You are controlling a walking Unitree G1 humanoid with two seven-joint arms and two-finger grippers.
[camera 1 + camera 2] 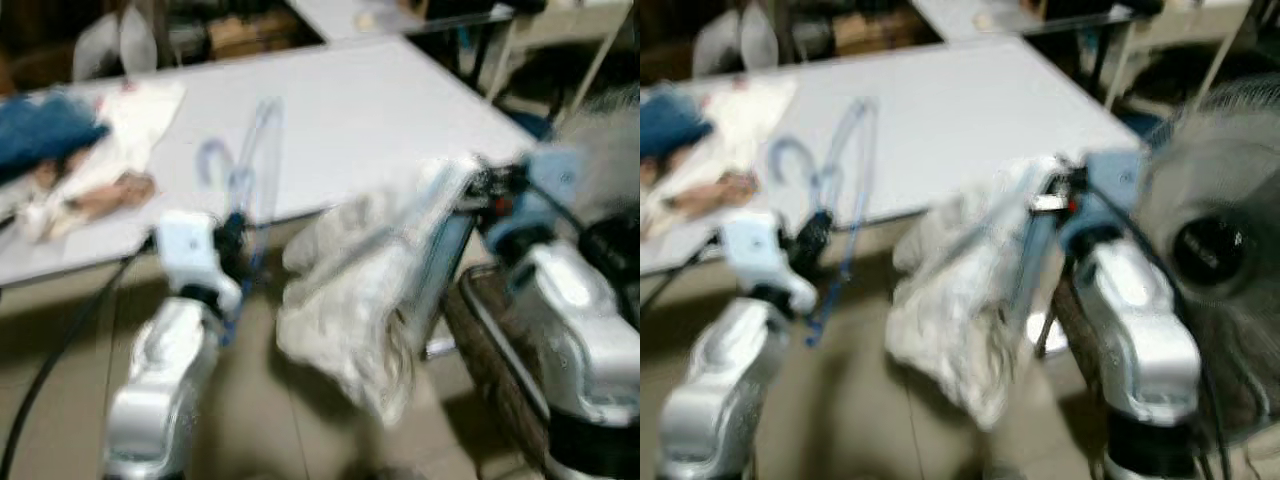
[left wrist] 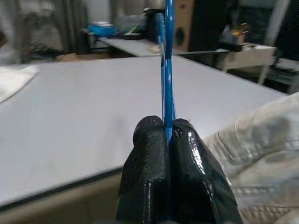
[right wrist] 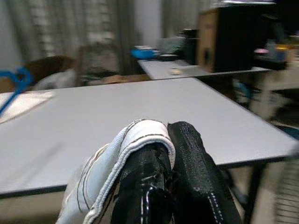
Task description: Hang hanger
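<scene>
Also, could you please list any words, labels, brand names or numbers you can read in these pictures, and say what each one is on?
No text can be read in any view.
The blue hanger clamped in the left gripper shows no marking.
The pale garment pinched by the right gripper shows only stitching, no label.
The cloth pile on the grey table and the far clutter are too blurred to tell.

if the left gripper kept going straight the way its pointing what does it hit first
Probably the grey table. The left gripper, shut on the blue hanger, points over the table's near edge, so it may skim above the top; depth is unclear.
</scene>
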